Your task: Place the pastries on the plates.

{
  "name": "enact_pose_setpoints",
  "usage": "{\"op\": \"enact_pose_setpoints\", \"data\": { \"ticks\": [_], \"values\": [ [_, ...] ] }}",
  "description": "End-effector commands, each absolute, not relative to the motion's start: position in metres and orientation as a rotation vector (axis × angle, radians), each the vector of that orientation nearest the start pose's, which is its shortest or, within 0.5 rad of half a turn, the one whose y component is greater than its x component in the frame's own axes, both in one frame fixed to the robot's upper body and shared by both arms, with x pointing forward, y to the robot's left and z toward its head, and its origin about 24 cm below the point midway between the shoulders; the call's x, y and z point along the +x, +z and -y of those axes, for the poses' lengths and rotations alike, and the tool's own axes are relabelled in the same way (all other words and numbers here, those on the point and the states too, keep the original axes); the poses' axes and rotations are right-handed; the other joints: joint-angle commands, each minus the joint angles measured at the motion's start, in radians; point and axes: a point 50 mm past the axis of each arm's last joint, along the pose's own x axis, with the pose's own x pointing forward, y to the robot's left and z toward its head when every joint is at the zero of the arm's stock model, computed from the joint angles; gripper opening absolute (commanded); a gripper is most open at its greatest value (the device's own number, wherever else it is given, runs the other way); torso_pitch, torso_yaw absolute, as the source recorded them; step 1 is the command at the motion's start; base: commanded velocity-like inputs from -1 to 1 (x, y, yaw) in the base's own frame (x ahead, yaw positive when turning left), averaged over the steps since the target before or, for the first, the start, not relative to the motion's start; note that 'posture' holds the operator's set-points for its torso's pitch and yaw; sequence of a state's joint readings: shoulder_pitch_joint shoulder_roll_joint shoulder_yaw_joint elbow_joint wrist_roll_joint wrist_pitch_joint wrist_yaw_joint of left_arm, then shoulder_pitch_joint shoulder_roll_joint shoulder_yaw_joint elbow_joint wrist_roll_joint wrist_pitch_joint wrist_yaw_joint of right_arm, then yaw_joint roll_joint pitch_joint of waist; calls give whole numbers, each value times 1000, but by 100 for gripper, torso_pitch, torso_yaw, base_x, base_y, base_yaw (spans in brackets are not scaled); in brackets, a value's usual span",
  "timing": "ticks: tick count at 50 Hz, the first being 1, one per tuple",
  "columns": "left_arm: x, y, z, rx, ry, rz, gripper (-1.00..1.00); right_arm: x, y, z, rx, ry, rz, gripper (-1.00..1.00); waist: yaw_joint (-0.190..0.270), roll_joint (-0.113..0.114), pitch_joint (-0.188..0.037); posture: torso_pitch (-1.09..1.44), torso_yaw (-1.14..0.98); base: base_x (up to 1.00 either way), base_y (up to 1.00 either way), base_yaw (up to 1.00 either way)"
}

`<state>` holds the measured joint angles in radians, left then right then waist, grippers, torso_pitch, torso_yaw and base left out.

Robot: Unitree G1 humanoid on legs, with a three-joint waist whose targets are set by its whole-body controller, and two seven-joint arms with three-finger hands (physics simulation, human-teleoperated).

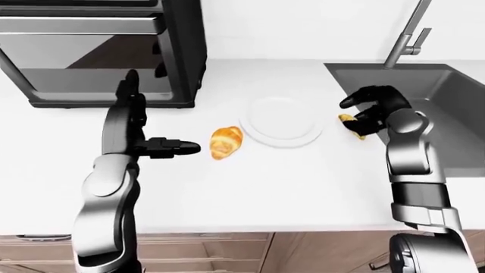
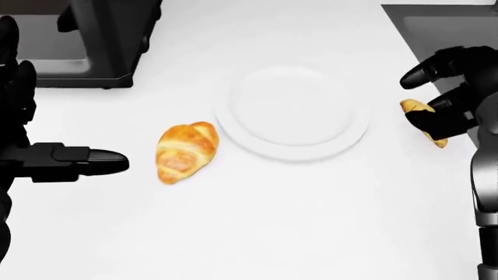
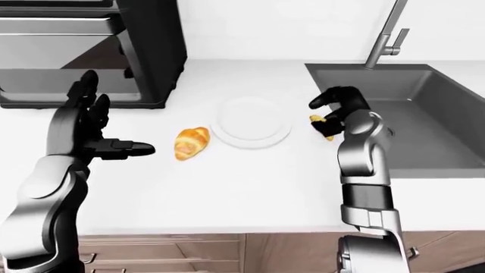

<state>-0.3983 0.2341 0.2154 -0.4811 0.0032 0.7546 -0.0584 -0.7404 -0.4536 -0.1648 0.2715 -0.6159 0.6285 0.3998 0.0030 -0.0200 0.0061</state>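
Head view: right hand [image 2: 437,96] curls, fingers apart, over the small pastry [image 2: 421,112]; left hand [image 2: 46,153] spread near the croissant [image 2: 184,151].

A big white counter [image 1: 250,187] fills most of the left-eye view. At about ten o'clock sits a dark oven box [image 1: 98,54] with a shiny glass door, and its base rests on the counter. At about two o'clock a grey sink [image 3: 409,108] is sunk into the counter. A tall silver tap [image 1: 405,34] stands at the top edge of the sink, near one o'clock. The wall [image 1: 303,28] at twelve o'clock is plain white. Down at six o'clock, under the counter edge, there are light brown wooden drawers [image 1: 189,250] with thin handles.
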Motion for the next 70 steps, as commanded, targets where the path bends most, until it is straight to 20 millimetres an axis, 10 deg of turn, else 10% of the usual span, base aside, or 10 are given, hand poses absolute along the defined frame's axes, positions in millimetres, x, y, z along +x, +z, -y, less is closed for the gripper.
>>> {"op": "enact_pose_setpoints", "data": {
  "ticks": [1,23,42,70],
  "values": [
    [278,213,-202,183,122,230,100,355,192,261,-753,-162,-285,-27,1,3,-16,0,0,0,0,0],
    [277,213,-208,193,146,221,100,352,219,250,-813,-139,-228,-87,-1,10,-13,0,0,0,0,0],
    [277,212,-208,195,148,218,100,344,277,235,-832,-137,-117,-100,-4,20,-1,0,0,0,0,0],
    [277,209,-208,197,146,214,100,388,293,135,-847,136,6,-100,-8,41,-1,0,0,0,0,0]
  ]
}}
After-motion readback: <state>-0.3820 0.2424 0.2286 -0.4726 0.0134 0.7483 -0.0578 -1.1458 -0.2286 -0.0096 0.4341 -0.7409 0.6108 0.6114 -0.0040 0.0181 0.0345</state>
